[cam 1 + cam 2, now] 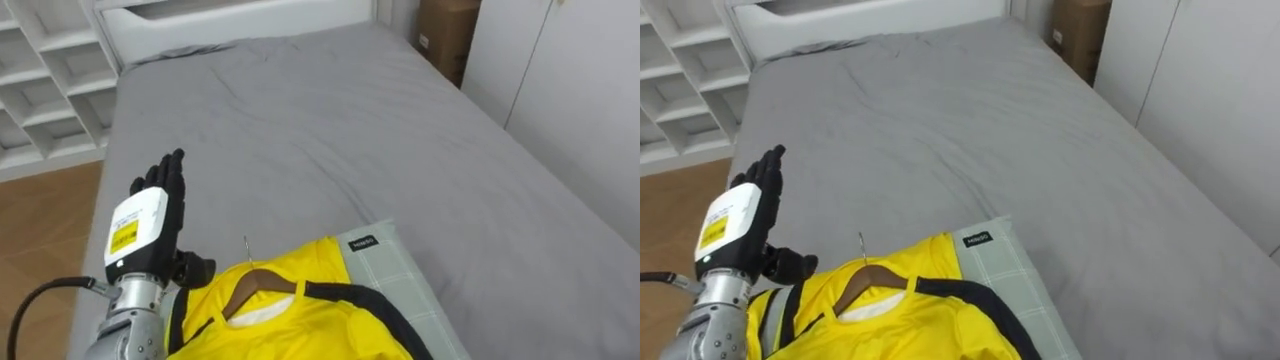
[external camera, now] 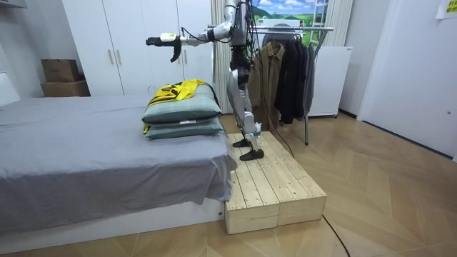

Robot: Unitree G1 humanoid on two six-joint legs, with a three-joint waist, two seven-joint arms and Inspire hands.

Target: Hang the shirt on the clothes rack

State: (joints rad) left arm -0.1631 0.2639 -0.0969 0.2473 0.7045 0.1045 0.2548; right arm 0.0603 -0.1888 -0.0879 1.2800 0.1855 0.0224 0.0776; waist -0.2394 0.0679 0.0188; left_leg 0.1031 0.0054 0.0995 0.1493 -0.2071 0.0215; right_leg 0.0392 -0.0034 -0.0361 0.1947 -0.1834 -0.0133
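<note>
A yellow shirt with black stripes (image 1: 300, 320) lies on a wooden hanger (image 1: 255, 280) whose thin metal hook (image 1: 246, 247) points up the bed. The shirt rests on top of two stacked grey-green pillows (image 1: 400, 275) at the bed's near end (image 2: 182, 111). My left hand (image 1: 150, 215) is stretched out over the bed, just left of the hanger and above the shirt's shoulder, with straight fingers and nothing in it. In the room view the left hand (image 2: 161, 41) hovers well above the shirt (image 2: 178, 91). I stand on a wooden platform (image 2: 271, 185) beside the bed.
The grey bed (image 1: 350, 130) stretches ahead. White shelves (image 1: 40, 80) stand at its left, and a cardboard box (image 1: 445, 35) and white wardrobe doors at its right. Behind me a clothes rack (image 2: 293, 28) holds several dark garments (image 2: 285, 71).
</note>
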